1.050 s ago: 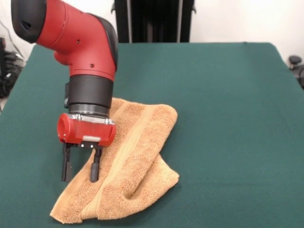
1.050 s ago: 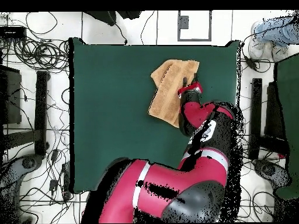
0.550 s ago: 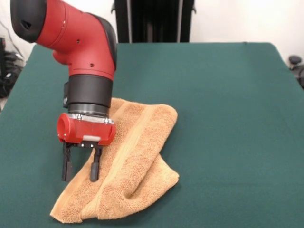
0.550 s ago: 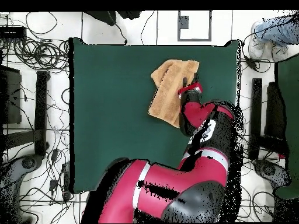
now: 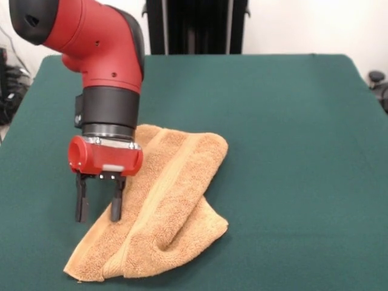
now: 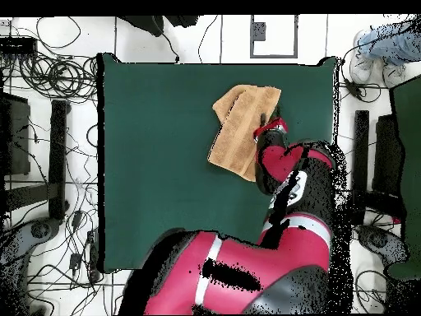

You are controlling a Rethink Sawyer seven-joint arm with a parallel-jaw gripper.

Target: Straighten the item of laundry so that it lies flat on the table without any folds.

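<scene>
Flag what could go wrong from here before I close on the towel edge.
1. The gripper stands open astride the towel edge; closing may pinch two layers, keeping the fold.
2. One finger sits over bare table; descending could snag the green cloth.
3. The towel lies near the table's edge, so pulling outward may drag it off.

Open table, one soft obstacle
Bare table lies all round; only the crumpled towel rises from it, with the pincer parted at its edge.
</scene>
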